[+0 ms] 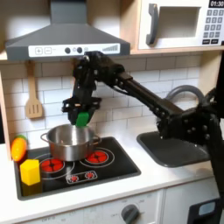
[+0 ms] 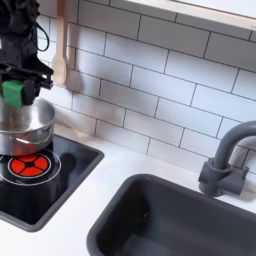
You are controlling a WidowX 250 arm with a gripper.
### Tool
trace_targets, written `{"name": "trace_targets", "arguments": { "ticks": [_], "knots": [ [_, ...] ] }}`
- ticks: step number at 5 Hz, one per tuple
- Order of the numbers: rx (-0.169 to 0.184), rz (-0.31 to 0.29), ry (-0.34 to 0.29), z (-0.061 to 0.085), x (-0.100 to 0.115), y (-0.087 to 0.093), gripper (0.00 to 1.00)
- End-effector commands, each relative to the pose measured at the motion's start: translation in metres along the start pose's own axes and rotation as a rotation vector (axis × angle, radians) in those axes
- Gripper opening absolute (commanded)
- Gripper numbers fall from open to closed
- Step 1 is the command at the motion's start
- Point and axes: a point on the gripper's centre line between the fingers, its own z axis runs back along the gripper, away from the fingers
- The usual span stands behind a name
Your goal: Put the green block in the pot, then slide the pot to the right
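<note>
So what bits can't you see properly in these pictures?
- Inside of the pot: its wall hides the bottom in both exterior views.
- Tool tips: the green block covers them; it is shut on the block.
- Pot's far side: cut off by the second exterior view's left edge.
- Orange toy: blurred, near the first exterior view's left edge.
</note>
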Motion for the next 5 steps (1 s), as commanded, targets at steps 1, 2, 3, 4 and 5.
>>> {"name": "trace_targets", "arguments": {
  "ticks": [1, 2, 3, 4, 5],
  "knots": [
    [0.012, -0.009, -0.008, -0.009, 0.005, 0.004, 0.0],
    [0.023, -0.019, -0.038, -0.01, 0.004, 0.003, 0.0],
    [0.03, -0.021, -0.026, -0.032, -0.003, 0.004, 0.0],
    [0.047, -0.009, -0.045, -0.04, -0.007, 0.012, 0.0],
    [0.044, -0.006, -0.067, -0.039, -0.004, 0.013, 0.0]
  ]
}}
